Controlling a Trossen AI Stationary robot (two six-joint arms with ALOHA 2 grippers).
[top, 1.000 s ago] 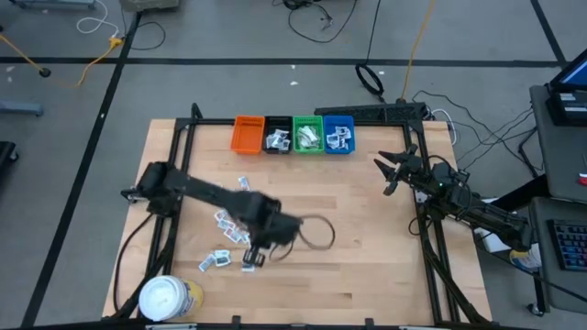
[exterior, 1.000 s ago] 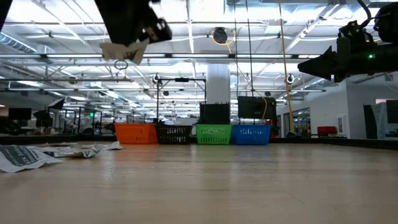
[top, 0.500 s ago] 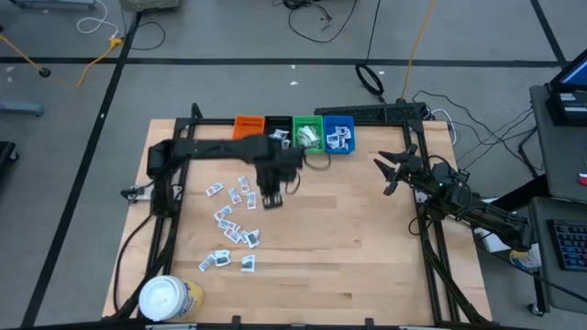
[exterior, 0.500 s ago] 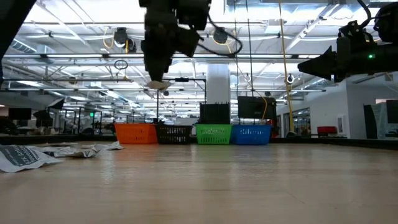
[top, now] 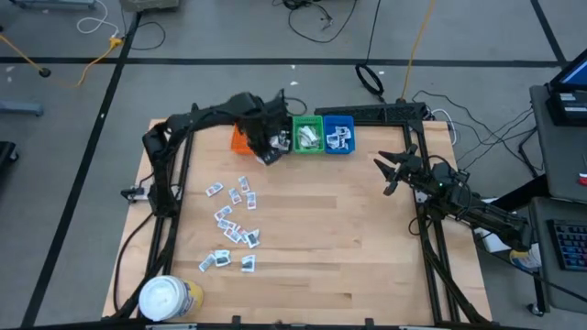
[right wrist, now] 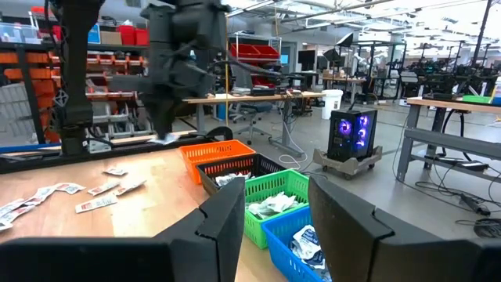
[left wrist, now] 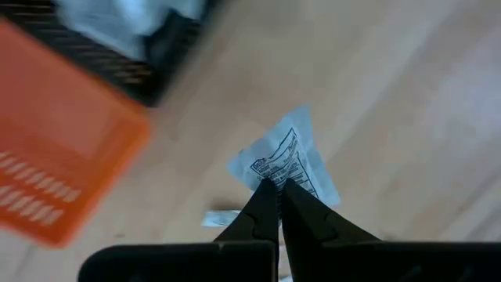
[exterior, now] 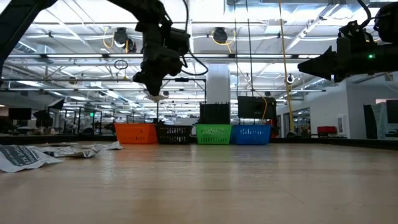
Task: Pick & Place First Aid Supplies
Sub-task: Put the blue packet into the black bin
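While the left pincer (top: 269, 152) is hanging above the bench (top: 367, 229) at the near edge of the orange bin (top: 244, 135) and black bin (top: 278, 137), its fingers are pinching shut on one white printed sachet (left wrist: 283, 160), which is dangling from the tips clear of the wood. From the bench centre, the loose first aid supplies (top: 233, 220) are lying scattered toward nine o'clock, the yellow tub (top: 170, 297) is sitting toward seven o'clock, and the green bin (top: 307, 136) and blue bin (top: 338, 135) are standing toward twelve. The right pincer (top: 389, 171) is waiting toward three o'clock, fingers spread apart and holding nothing.
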